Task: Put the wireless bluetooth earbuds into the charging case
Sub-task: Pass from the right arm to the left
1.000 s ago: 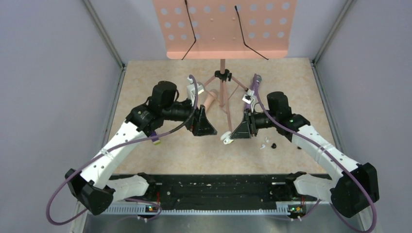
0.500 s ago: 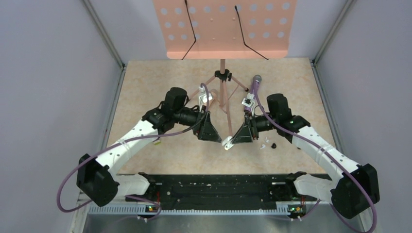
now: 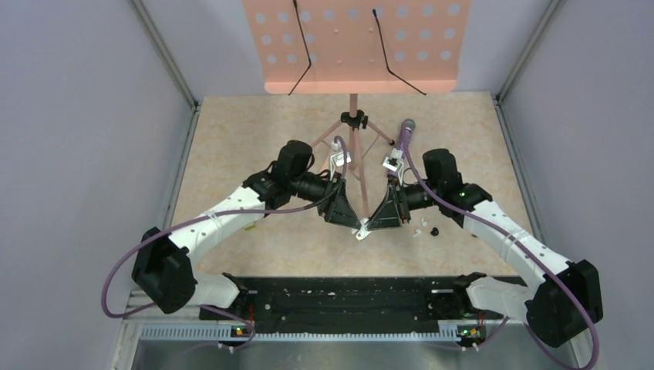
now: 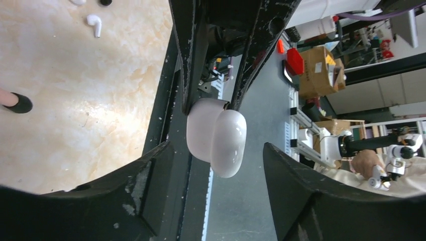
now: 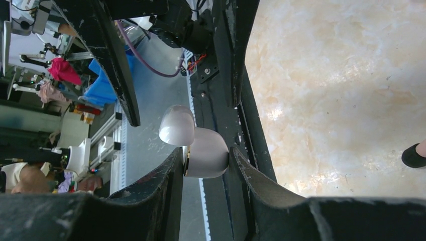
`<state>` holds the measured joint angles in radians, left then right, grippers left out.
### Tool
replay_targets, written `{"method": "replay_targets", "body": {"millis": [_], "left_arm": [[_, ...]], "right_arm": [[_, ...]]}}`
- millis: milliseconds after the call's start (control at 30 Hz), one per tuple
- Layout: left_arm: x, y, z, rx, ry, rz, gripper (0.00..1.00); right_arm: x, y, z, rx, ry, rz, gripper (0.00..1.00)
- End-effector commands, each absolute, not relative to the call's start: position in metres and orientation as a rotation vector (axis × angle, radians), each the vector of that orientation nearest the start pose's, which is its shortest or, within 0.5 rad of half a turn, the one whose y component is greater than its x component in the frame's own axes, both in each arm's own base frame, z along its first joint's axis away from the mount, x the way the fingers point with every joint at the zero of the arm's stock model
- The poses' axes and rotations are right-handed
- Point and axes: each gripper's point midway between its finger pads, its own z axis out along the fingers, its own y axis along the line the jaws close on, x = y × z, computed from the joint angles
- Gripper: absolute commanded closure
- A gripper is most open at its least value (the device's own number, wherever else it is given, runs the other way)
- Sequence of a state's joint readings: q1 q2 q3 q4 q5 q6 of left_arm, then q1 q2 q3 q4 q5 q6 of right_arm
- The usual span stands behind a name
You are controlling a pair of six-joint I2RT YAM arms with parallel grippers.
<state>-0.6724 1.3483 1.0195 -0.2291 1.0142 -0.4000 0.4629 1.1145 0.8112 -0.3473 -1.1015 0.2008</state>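
Starting at the left, our left hand (image 3: 353,222) reached in toward the middle of the bench (image 3: 231,154). Its jaws stood apart, with a gap showing on each side of the charging case (image 4: 216,133). It gripped nothing.

The case was white, not black, and it was off the bench with its lid swung open. It stuck out from the fingertips of the right hand (image 3: 373,222), which was clenched on its body. From the left wrist the case's long axis ran roughly in line with the left fingers, so the jaws straddled its narrower width. We judged that a plain closing would catch it squarely.

Further right, the wireless bluetooth earbuds (image 3: 417,230) lay loose on the bench, just beside the right hand, with a small black piece (image 3: 434,230) next to them. The right arm was much the nearer to them, but it was busy with the case. The empty left hand lay on the far side of the case from them.
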Motion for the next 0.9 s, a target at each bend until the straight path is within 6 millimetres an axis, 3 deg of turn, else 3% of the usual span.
{"method": "replay_targets", "body": {"millis": [0,133,333,867], "left_arm": [[0.154,-0.333,0.260,1.020,1.958,-1.747,0.33],[0.150,-0.334,0.258,1.034,1.968,-1.804,0.42],[0.144,-0.333,0.252,1.063,1.988,-1.843,0.37],[0.138,-0.337,0.244,1.101,2.007,-1.880,0.36]], "right_arm": [[0.148,0.257,0.223,-0.981,1.943,1.583,1.00],[0.148,0.258,0.224,-0.981,1.941,1.581,1.00],[0.149,0.258,0.225,-0.979,1.940,1.579,1.00],[0.151,0.259,0.229,-0.977,1.936,1.582,1.00]]}}
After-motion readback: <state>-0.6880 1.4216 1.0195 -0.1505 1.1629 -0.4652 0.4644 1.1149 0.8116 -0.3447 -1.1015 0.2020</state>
